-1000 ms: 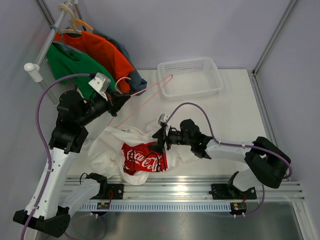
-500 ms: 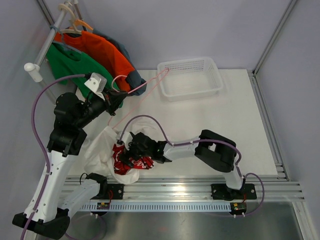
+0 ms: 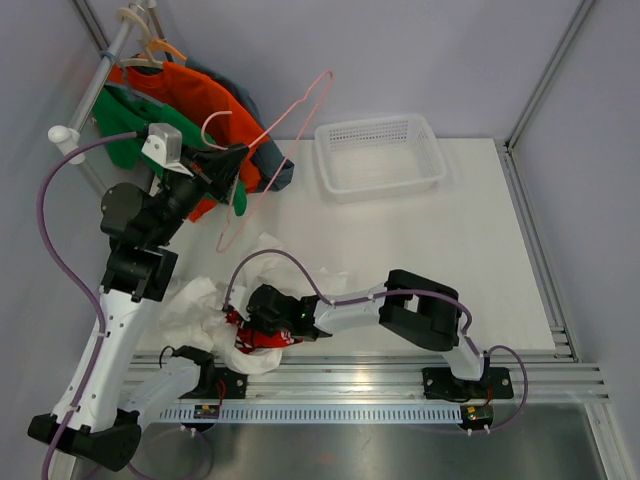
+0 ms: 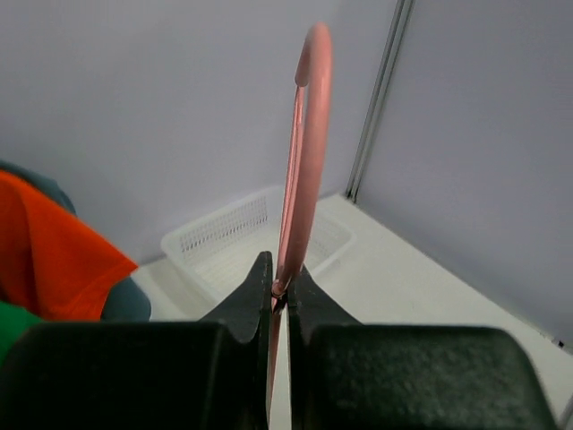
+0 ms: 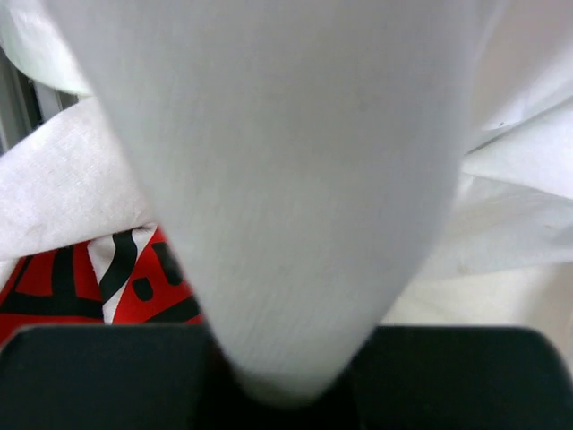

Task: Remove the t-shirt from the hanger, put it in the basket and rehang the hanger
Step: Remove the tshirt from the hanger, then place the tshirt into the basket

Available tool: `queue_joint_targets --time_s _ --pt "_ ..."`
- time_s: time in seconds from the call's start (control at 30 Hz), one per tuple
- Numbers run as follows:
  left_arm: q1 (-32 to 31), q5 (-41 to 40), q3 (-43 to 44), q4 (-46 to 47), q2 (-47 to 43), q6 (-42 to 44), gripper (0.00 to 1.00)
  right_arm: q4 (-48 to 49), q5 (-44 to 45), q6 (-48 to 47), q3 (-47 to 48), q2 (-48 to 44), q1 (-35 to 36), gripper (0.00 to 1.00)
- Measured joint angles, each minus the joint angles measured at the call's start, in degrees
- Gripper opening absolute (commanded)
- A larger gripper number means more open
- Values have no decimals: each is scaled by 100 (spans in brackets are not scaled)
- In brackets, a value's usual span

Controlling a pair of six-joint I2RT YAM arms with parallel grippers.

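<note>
Left end effector (image 4: 278,279) pinches one hanger (image 4: 309,134); right end effector (image 3: 247,328) grips one t-shirt (image 3: 198,300).

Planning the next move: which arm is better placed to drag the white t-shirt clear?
Right, probably: the right tool pinches the t-shirt on the table, while the left tool is shut on the raised pink hanger.

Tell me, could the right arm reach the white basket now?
Probably not at once. Nothing lies between, but the right claw is shut on the t-shirt at the near edge, far from the basket at the back.
</note>
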Motion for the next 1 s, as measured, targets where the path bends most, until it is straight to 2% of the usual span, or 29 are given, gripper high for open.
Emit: queue_joint_targets --time_s 0.13,0.27,0.4,0.5,0.63,0.7,0.83,1.0 --pt "0 31 -4 1034 81 -321 0 -42 188 -96 4 11 96 0" --pt "0 -94 96 1237 212 -337 0 -72 595 -98 4 11 192 0" --pt "0 -313 417 859 212 -133 0 -20 1292 7 -96 -24 249 0" --pt "0 -551 909 420 107 101 0 33 1762 205 -511 -313 122 0" --pt "0 -940 1193 -13 -433 417 0 -11 2146 446 -1272 -1126 -396 0" --pt "0 -1086 1259 -210 -728 531 0 -146 2229 505 -1351 -1569 -723 0" --pt "0 -1309 1314 -527 -1239 715 0 -468 2420 509 -960 -2378 -1115 0" --pt "0 -1484 1235 -894 -1690 861 0 -990 2450 378 575 -2693 -1423 0"
